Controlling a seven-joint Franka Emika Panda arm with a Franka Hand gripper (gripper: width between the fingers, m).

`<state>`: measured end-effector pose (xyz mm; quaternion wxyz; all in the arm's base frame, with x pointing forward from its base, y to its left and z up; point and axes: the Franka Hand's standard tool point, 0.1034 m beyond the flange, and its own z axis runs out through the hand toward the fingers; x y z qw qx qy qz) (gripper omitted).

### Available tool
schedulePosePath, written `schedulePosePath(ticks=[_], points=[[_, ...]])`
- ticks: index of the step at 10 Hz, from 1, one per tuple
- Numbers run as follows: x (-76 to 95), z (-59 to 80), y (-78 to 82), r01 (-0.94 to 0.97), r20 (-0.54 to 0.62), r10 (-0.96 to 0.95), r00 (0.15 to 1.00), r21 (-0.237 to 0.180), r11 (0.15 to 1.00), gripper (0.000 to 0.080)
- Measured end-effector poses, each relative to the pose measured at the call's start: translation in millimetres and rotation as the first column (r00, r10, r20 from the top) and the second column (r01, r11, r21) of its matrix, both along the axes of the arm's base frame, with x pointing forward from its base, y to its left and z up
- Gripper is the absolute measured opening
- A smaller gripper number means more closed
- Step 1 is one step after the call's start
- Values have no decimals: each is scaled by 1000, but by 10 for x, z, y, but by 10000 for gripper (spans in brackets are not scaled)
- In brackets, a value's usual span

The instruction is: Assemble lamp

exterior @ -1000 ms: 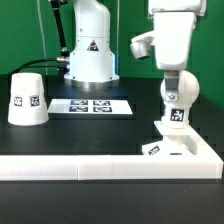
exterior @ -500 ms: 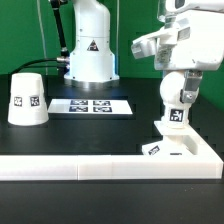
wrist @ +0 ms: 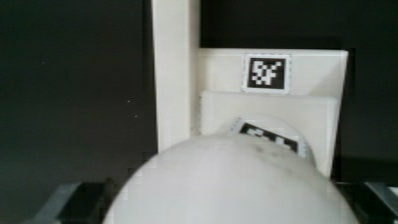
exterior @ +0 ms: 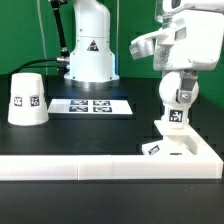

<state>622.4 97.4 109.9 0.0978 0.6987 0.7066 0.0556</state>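
In the exterior view my gripper (exterior: 179,88) is shut on the round white bulb (exterior: 178,100). It holds the bulb upright, with the tagged stem down on the flat square base (exterior: 172,149) at the exterior view's right. The white cone shade (exterior: 27,98) stands apart at the left. In the wrist view the bulb (wrist: 222,185) fills the near part between dark fingers (wrist: 68,203). The base (wrist: 267,105) with its tag lies beyond it. The joint between stem and base is hidden.
The marker board (exterior: 92,104) lies in the middle at the back. The big white robot pedestal (exterior: 90,50) stands behind it. A white rail (exterior: 90,168) runs along the table's front and beside the base, and shows in the wrist view (wrist: 173,70).
My hand has turned about its upright axis and has just closed on the bulb. The bulb stays over the base. The shade has not moved.
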Motion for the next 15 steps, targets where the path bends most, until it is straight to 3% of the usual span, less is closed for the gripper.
schedulePosePath(ticks=[2,5,9,15], points=[[-1,0,1,24,2,-24,1000,6,1000,571],[-10,2,73,335,25,-339,940,98,937,573],[-10,-13,1,653,-13,-662,749,184,735,573],[15,2,-48,857,-65,-876,478,250,450,573]])
